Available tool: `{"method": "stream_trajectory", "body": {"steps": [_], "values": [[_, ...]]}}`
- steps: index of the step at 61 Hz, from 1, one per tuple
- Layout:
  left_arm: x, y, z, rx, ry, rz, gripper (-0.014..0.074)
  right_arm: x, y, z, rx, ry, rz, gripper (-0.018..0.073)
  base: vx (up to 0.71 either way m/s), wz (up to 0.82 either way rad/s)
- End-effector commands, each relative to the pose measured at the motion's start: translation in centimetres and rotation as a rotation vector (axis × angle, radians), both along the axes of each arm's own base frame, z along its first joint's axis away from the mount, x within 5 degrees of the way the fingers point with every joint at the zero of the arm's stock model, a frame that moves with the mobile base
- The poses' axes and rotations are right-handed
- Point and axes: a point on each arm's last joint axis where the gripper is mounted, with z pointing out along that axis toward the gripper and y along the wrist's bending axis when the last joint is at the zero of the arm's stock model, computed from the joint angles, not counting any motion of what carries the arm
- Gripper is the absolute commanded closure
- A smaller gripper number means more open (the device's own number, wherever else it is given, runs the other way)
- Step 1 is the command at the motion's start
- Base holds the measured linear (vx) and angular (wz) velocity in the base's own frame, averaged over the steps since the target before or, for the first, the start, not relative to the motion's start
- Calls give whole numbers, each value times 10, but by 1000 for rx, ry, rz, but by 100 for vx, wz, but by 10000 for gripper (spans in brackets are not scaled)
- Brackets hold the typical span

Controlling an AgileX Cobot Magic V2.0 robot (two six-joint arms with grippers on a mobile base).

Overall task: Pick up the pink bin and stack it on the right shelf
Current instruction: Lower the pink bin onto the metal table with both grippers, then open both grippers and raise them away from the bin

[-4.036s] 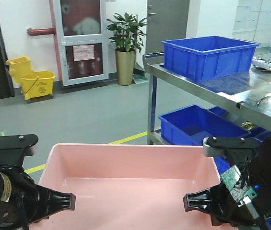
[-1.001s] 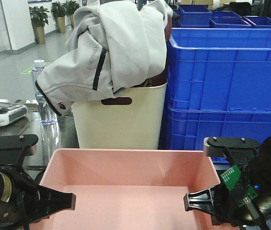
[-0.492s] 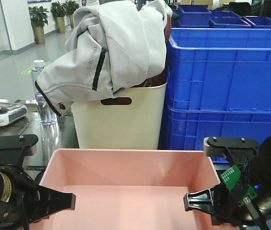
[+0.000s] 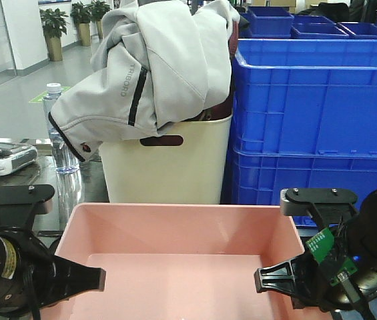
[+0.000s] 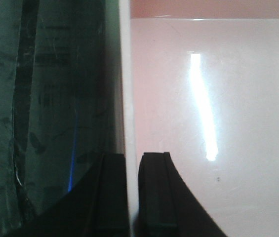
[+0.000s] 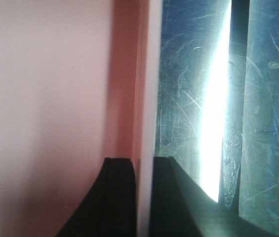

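Grasp complete | my left claw pinches the pink bin by its left rim, my right claw by its right rim | bin over right shelf, contact unclear | remaining, I judge: lower, release.

Pink bin: one is recorded. Grippers: two are listed, left gripper and right gripper. One shelf, one cream bin, one jacket, one bottle and one remote are counted. Blue crates: two are counted in the near stack; those behind cannot be counted. Plants: three are noted.
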Motion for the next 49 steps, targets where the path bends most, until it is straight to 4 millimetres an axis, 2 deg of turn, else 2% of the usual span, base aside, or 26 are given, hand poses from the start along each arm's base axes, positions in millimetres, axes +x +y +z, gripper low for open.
{"method": "stream_trajectory", "body": {"steps": [1, 3, 8, 13, 18, 25, 34, 41, 49], "values": [[7, 2, 18, 36, -117, -66, 532, 9, -4, 16, -33, -98, 20, 505, 0, 0], [16, 2, 13, 76, -86, -67, 510, 21, 2, 10, -46, -79, 20, 473, 0, 0], [25, -1, 8, 106, -62, -80, 455, 32, 8, 6, -51, -65, 20, 403, 0, 0], [30, -5, 6, 122, -41, -82, 360, 41, 12, 4, -50, -55, 18, 316, 0, 0], [32, -6, 10, 119, -48, -88, 234, 43, 14, 7, -43, -61, 17, 191, 0, 0], [25, -4, 26, 112, -53, -105, 112, 39, 12, 20, -28, -111, 31, 48, 0, 0], [0, 7, 50, 110, -77, -212, 55, 14, 1, 36, -41, -180, 128, -43, 0, 0], [-31, 20, 63, 108, -136, -349, 55, -19, -14, 43, -27, -272, 210, -43, 0, 0], [-70, 33, 66, 41, -248, -494, 63, -62, -33, 44, -31, -384, 311, -24, 0, 0]]}}
